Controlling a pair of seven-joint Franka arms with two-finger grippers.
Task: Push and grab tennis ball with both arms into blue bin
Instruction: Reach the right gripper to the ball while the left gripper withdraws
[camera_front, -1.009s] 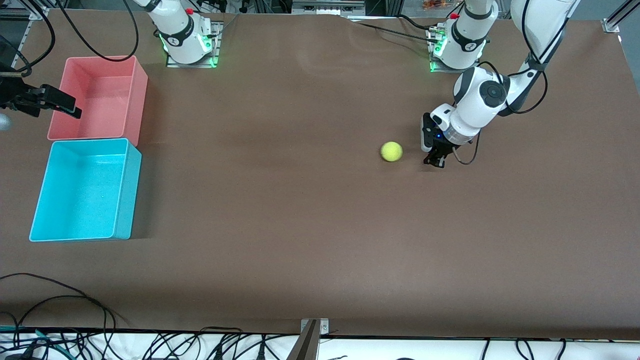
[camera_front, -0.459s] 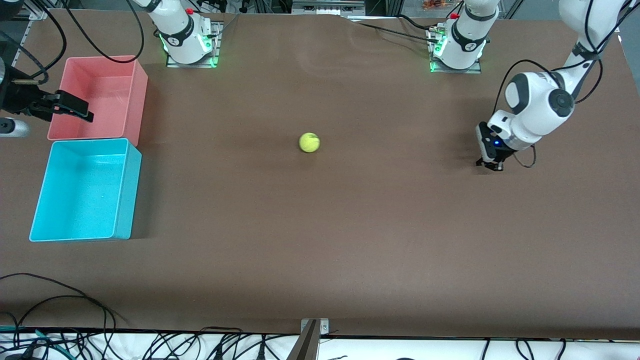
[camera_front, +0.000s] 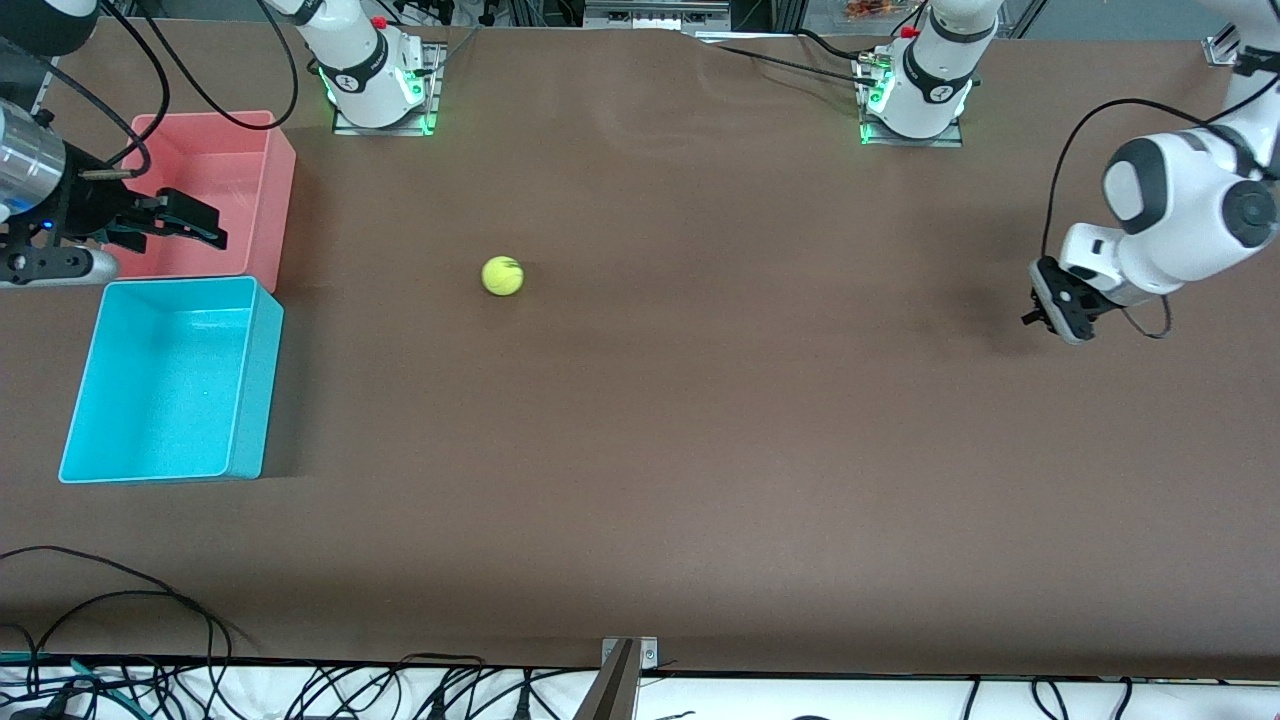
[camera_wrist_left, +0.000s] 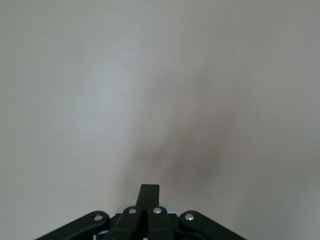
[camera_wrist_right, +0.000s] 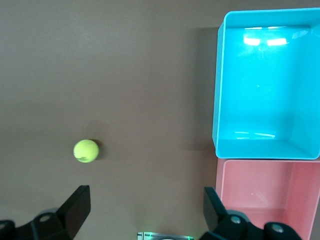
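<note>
The tennis ball (camera_front: 502, 276) lies on the brown table, apart from both bins and toward the right arm's end; the right wrist view shows the ball (camera_wrist_right: 86, 150) too. The blue bin (camera_front: 250, 375) stands empty at that end, its blue wall (camera_wrist_right: 260, 147) also in the right wrist view. My right gripper (camera_front: 205, 226) hangs open over the pink bin, nothing between its jaws (camera_wrist_right: 146, 196). Far from the ball, my left gripper (camera_front: 1035, 315) is shut and empty over bare table at the left arm's end; in the left wrist view the gripper (camera_wrist_left: 149, 187) has only table under it.
A pink bin (camera_front: 270, 170) stands empty beside the blue bin, farther from the front camera, and its floor (camera_wrist_right: 270, 200) shows in the right wrist view. The green-lit arm bases (camera_front: 378, 95) (camera_front: 912, 100) stand along the table's back edge. Cables run along the front edge.
The ball has rolled from beside the left gripper toward the right arm's end. The left gripper has drawn back toward its own end. The right gripper has come in over the pink bin.
</note>
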